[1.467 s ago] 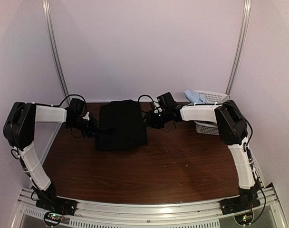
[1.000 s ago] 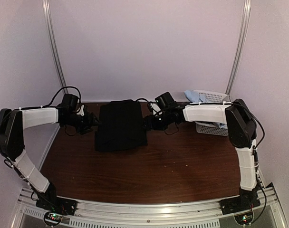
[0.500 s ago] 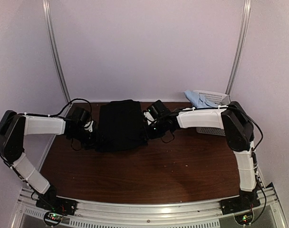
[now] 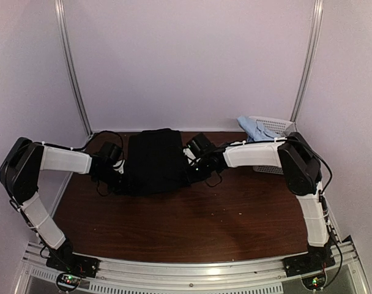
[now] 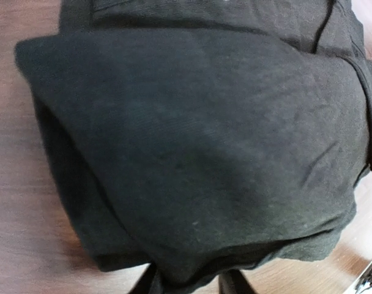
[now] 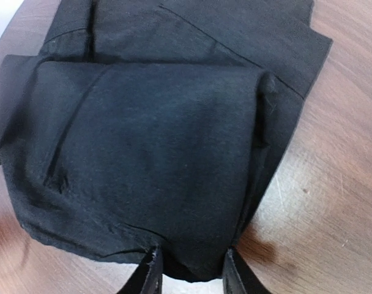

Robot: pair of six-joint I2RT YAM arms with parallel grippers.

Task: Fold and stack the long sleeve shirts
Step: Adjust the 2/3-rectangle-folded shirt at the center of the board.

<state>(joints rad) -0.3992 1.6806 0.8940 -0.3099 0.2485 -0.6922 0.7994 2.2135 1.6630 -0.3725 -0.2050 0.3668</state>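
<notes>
Top external view: a black shirt lies folded into a rough rectangle at the back middle of the tabletop. Both arms reach in low from either side. The left hand is at the shirt's left edge near its front corner. The right hand is at the right edge, about level with it. A white basket stands at the back right corner, well apart from the black shirt, with a pale blue shirt hanging over its rim.

Left wrist view: the black shirt fills nearly the whole picture, several layers thick, with a rounded fold bulging toward the camera. The left hand has its two fingers at the bottom edge of the picture, set on either side of that fold. Cloth fills the gap between them, so the hand is clamped on the shirt's edge, partly apart with the thick fold in its grip. Bare wood of the tabletop shows to the left.

Right wrist view: the shirt lies flat on the tabletop, its upper layer folded over a wider lower one. The right hand has both fingers pressed against a bunched fold at the near edge, one on each side. It too is clamped on the cloth, the fingers held somewhat apart by the folded layers.
</notes>
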